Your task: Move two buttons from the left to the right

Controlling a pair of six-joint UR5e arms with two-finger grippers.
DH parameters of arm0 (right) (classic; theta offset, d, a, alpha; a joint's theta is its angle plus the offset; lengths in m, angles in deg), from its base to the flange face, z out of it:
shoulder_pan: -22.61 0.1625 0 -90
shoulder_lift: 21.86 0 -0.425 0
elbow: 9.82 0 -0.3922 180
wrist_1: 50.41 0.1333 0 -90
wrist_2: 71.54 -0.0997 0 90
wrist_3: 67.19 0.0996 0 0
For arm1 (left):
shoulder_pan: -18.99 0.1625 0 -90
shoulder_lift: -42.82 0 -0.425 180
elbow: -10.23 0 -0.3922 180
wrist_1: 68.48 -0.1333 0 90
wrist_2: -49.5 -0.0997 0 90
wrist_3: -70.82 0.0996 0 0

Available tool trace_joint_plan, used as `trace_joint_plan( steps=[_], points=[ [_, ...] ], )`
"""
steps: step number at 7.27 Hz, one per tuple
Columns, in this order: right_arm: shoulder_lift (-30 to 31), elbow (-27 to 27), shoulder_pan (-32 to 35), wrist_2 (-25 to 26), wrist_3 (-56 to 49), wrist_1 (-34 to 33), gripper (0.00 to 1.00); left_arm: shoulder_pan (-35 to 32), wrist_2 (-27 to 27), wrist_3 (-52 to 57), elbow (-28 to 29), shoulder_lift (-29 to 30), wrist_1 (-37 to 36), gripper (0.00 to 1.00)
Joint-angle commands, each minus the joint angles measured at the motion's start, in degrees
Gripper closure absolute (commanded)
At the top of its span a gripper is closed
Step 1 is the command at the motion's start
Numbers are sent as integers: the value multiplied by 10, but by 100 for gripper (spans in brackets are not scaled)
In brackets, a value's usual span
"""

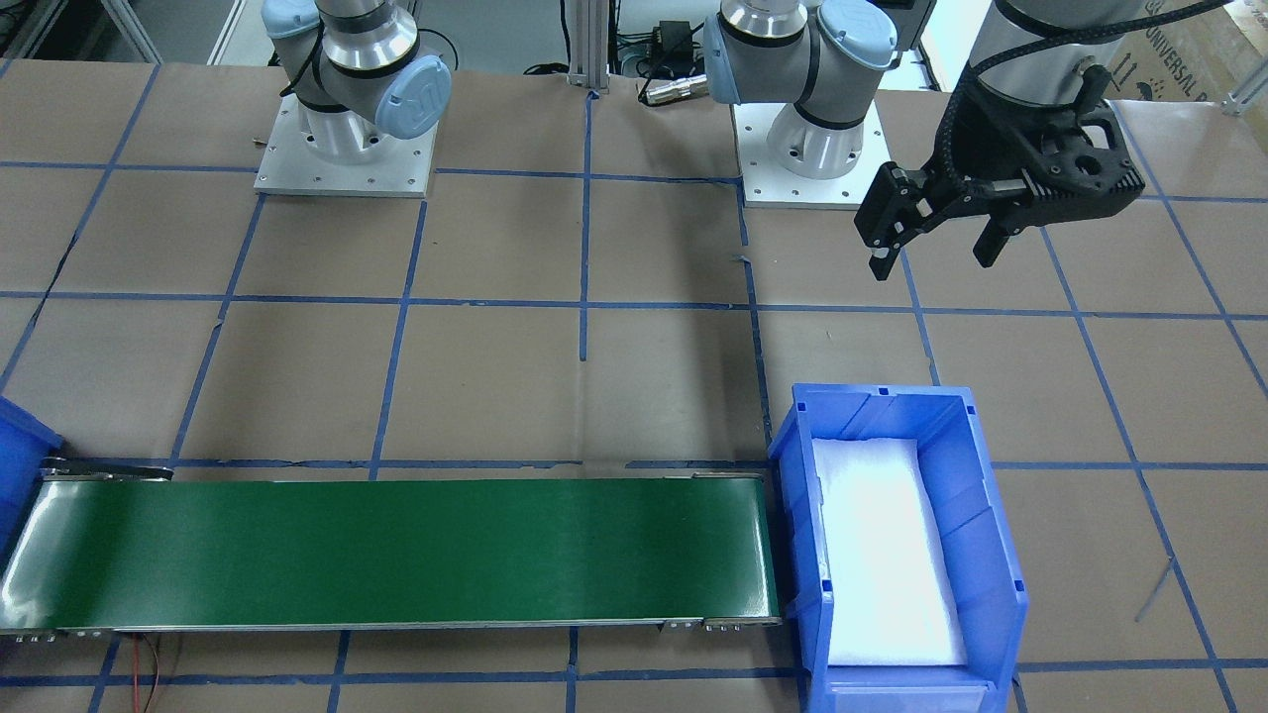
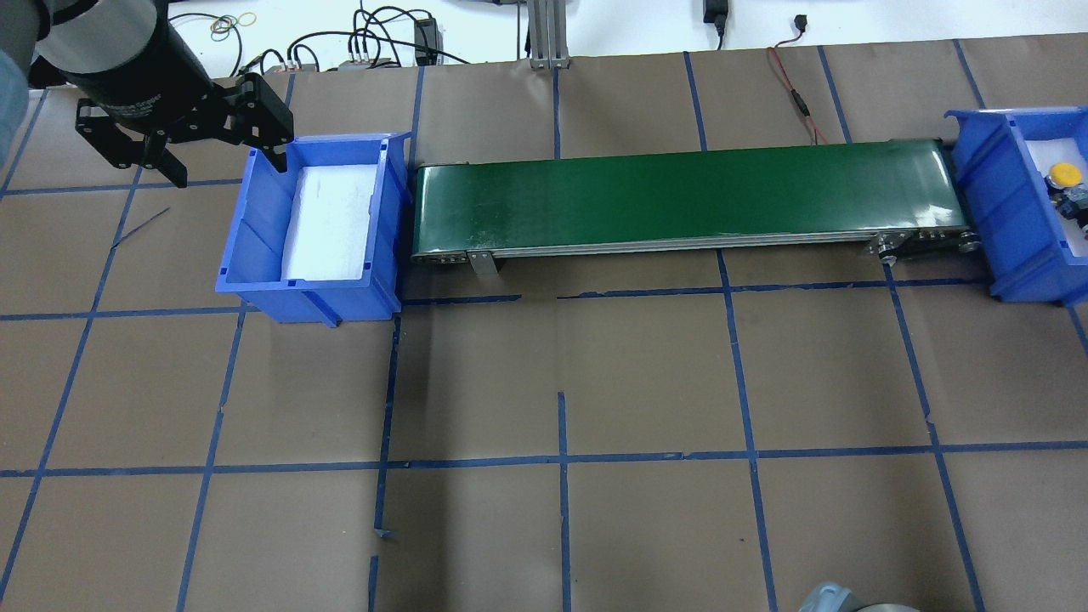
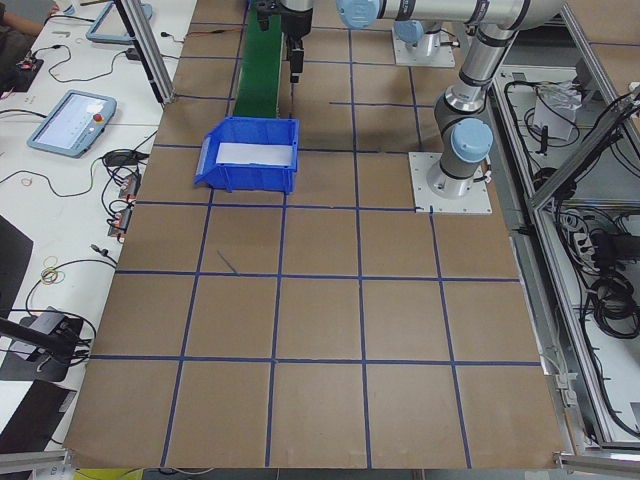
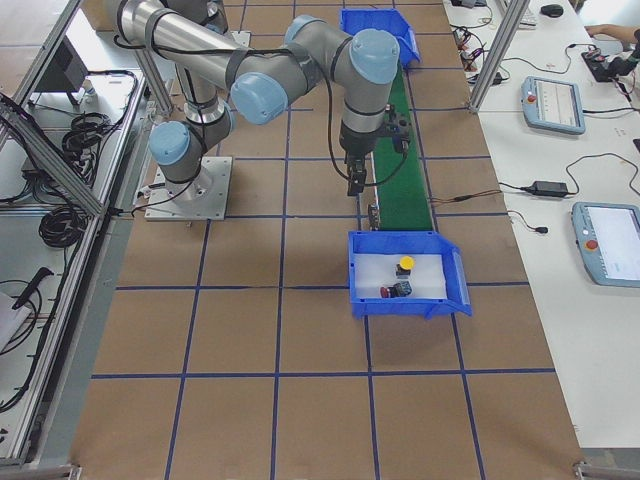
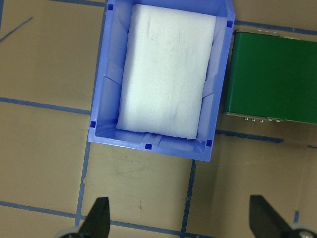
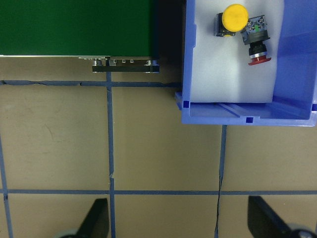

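Left claw (image 5: pixel 179 218) wide, right claw (image 6: pixel 178 218) wide, yellow button (image 6: pixel 234 17), red button (image 6: pixel 257 48) in bin (image 6: pixel 247 119), cropped overhead

Table (image 2: pixel 595 382): conveyor (image 2: pixel 680 200) set crosswise along the side far from the robot. Left-end bin (image 2: pixel 255 229) just beside the conveyor's end on the robot's left, foam pad (image 2: pixel 327 221) inside. Right-end bin (image 2: pixel 990 183) at the opposite end, containing round-cap button (image 6: pixel 233 20) and mushroom-cap button (image 6: pixel 257 44), just beside each other.

Overhead and front cameras face oppositely (sharing the conveyor (image 2: pixel 680 195)).
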Motion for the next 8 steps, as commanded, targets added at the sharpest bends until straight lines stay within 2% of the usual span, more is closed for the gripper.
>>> trace_joint_plan(
  steps=[1,5,6,8],
  points=[
    [15,-1,127,3,101,10,0,-26,-1,-3,-1,1,-2,0],
    [20,-14,328,8,445,2,0,-22,-5,1,-1,-1,-4,0],
    [15,-24,367,5,491,0,0,-22,-5,1,0,-1,-5,0],
    [6,-32,385,5,502,-4,0,-21,-6,1,3,-1,-5,0]
  ],
)
